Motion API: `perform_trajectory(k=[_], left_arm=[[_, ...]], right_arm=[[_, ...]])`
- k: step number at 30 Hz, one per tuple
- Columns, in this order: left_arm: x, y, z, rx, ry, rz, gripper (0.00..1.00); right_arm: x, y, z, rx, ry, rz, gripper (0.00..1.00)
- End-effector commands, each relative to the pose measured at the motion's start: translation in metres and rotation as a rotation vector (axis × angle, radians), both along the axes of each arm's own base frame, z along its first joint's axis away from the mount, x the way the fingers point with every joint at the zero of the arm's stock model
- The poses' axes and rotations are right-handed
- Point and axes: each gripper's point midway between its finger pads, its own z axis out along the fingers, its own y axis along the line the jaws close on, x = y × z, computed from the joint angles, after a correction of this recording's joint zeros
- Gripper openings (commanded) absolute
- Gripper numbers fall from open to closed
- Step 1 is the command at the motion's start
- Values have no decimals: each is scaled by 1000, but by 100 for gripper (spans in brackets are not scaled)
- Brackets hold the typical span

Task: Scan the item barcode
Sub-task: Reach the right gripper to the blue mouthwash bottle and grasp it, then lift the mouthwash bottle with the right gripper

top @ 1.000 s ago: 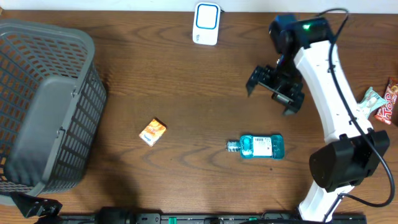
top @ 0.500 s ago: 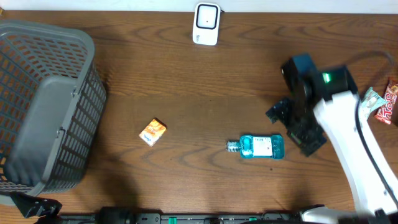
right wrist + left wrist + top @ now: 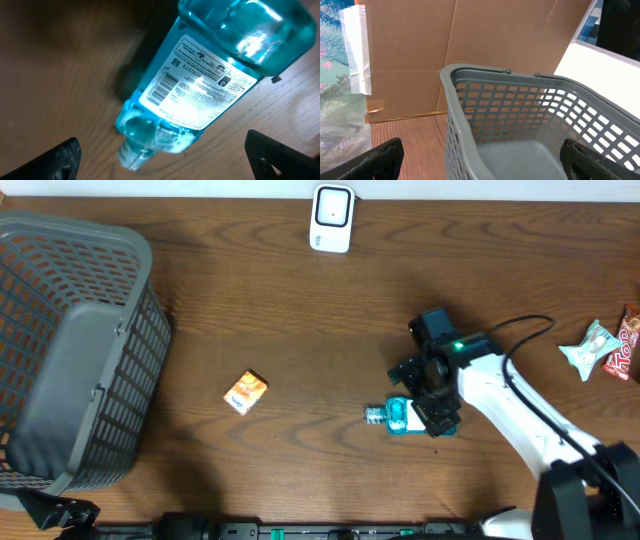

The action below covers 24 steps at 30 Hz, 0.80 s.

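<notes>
Dark wooden table (image 3: 300,320) fills my overhead feed, and on it, right of centre near the front edge, lies the blue mouthwash bottle (image 3: 398,417) on its side, cap pointing toward the basket side. Through the right wrist camera I see the bottle (image 3: 200,85) from close above: its white label faces up and the barcode (image 3: 162,90) on it reads clearly. The right gripper (image 3: 425,397) hangs directly over the bottle with its jaws spread wide; its fingers (image 3: 65,157) show only at the two lower corners of that wrist view, with the bottle's neck between them, and I cannot tell whether either one touches the plastic. Nothing is held. Left of the bottle, well apart, sits a small orange box (image 3: 245,391). At the far edge of the table stands the white scanner (image 3: 332,217). A few snack packets (image 3: 592,348) lie at the right edge. The grey basket (image 3: 140,380) takes up the left end of the table. The left gripper (image 3: 485,162) is also spread wide and empty, looking across the basket (image 3: 520,100) rim at a cardboard sheet (image 3: 470,50) behind.
</notes>
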Motion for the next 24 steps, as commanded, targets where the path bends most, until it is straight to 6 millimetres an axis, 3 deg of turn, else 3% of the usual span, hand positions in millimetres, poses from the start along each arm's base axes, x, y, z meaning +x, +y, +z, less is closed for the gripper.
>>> perform_trajectory(k=[1,7,12,16,20,24], left_arm=[[-2,1,-1,4,4,18,100],[-2,1,-1,4,4,18,100],[-2,1,-1,4,5,18,100],[-2,1,-1,4,5,18,100],[-2,1,-1,4,5,18,100],[-2,1,-1,4,5,18,100]], right_arm=[[-7,5,-13,10,69,-19,99],[-10,3,-41,-22,146,-21,99],[-11,-1,-64,-64,190,-21,87],[-12,-9,-71,-109,196,6,80],[1,-7,-73,-92,125,150,71],[33,17,-74,17,-55,444,65]])
